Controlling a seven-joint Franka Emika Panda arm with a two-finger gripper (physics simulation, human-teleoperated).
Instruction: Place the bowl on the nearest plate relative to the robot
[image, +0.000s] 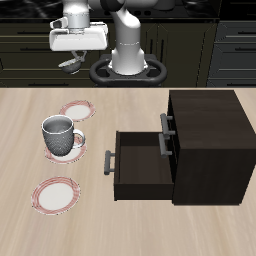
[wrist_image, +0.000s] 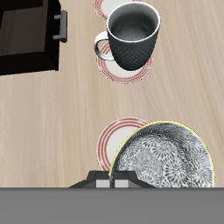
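Observation:
My gripper (image: 72, 58) hangs high above the back of the table, shut on the rim of the bowl (wrist_image: 166, 159), whose grey-blue speckled inside fills the wrist view close to the fingers (wrist_image: 107, 182). In the exterior view the bowl (image: 69, 65) shows small and tilted under the hand. The plate nearest the robot (image: 77, 109), white with a pinkish-red rim, lies on the table below and in front of the gripper. In the wrist view the plate (wrist_image: 115, 140) is partly covered by the bowl. The second plate (image: 57, 194) lies near the table's front edge.
A grey handled mug (image: 58, 134) stands on a third plate (image: 70, 150) between the two plates; the mug also shows in the wrist view (wrist_image: 133, 35). A dark cabinet (image: 205, 140) stands beside them with its drawer (image: 140, 160) pulled open.

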